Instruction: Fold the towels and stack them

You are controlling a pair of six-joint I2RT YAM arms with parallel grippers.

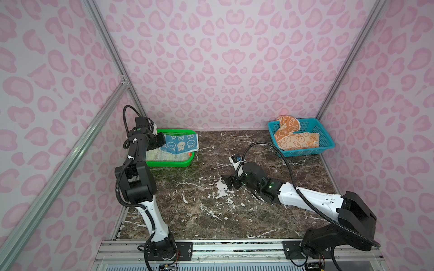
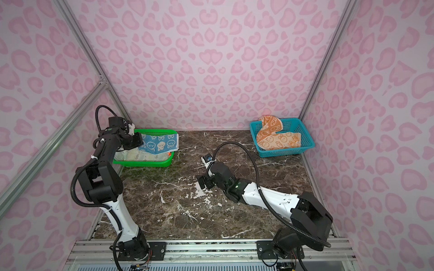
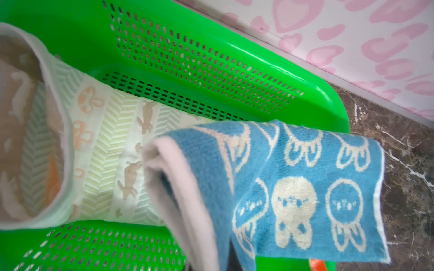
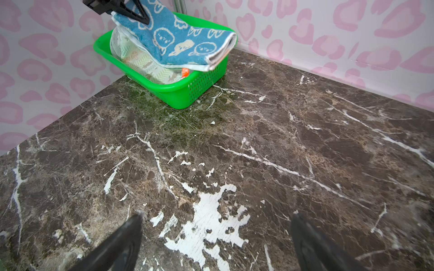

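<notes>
two of the three towels look dealt with. the white towel [image 3: 105,140] lies in the green basket [image 1: 169,164] at the back left corner of the table [image 1: 211,211]. the blue towel [image 1: 180,145], folded in layers, hangs just above it with one end out over the basket's rim. the left gripper [image 4: 141,18] has its fingers clamped together on the towel's other end, so i judge the step in hand is laying it on the white one. the orange towel [image 1: 296,138] is left: it sits crumpled and unfolded in the blue basket [image 1: 303,153] at the back right corner. it needs lifting out, folding and adding to the stack.

the right gripper [image 4: 216,215] hovers low over the middle of the table, fingers wide apart and holding nothing.

the table top is dark brown marble-look, veined white, with a worn white patch near the middle. around it stand walls printed with pink hearts and blotches, held in pale metal posts.
</notes>
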